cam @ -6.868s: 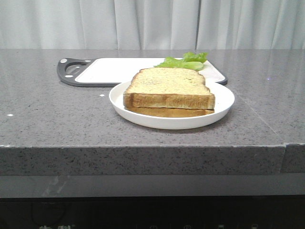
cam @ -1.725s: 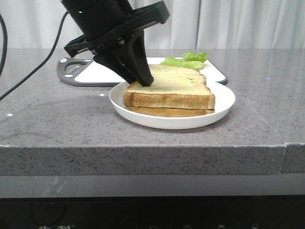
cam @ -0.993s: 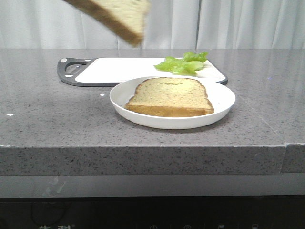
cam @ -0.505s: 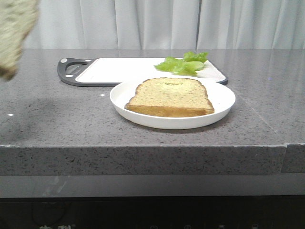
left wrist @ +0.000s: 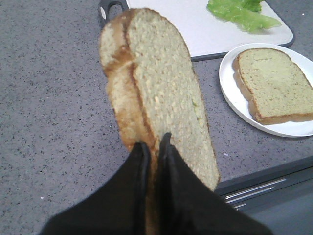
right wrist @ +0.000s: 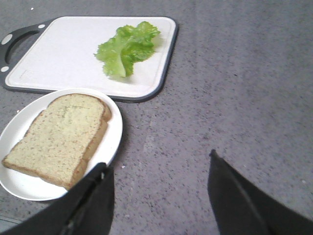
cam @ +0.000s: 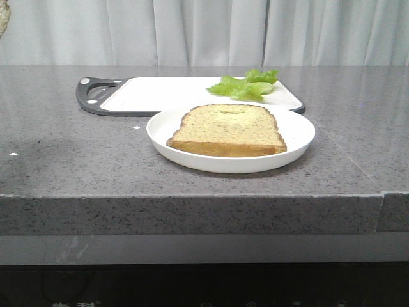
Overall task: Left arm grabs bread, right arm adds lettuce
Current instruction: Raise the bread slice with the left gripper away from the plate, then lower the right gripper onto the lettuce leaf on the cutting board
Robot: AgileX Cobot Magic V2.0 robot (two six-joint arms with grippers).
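The bread (left wrist: pixel 161 93), a thick pale slice with a golden crust, hangs on edge above the grey counter, pinched by its crust in my shut left gripper (left wrist: pixel 152 144). In the front view only a sliver of the bread (cam: pixel 3 16) shows at the top left corner, and neither gripper appears there. The ruffled green lettuce (right wrist: pixel 126 46) lies on the far right part of the white cutting board (right wrist: pixel 63 58). My right gripper (right wrist: pixel 157 164) hovers over bare counter, right of the plate and short of the board, open, with nothing between its fingers.
A white plate (cam: pixel 300 131) near the counter's front edge holds a thinner, flatter bread slice (cam: pixel 228 130). The cutting board (cam: pixel 160 93) with its dark handle lies just behind it. A grey curtain closes the back. The counter drops off at its front edge (cam: pixel 192 197).
The left gripper lifted the thick slice off the plate and carried it up and left, almost out of the front view. The thinner slice stays on the plate; the lettuce has not moved.
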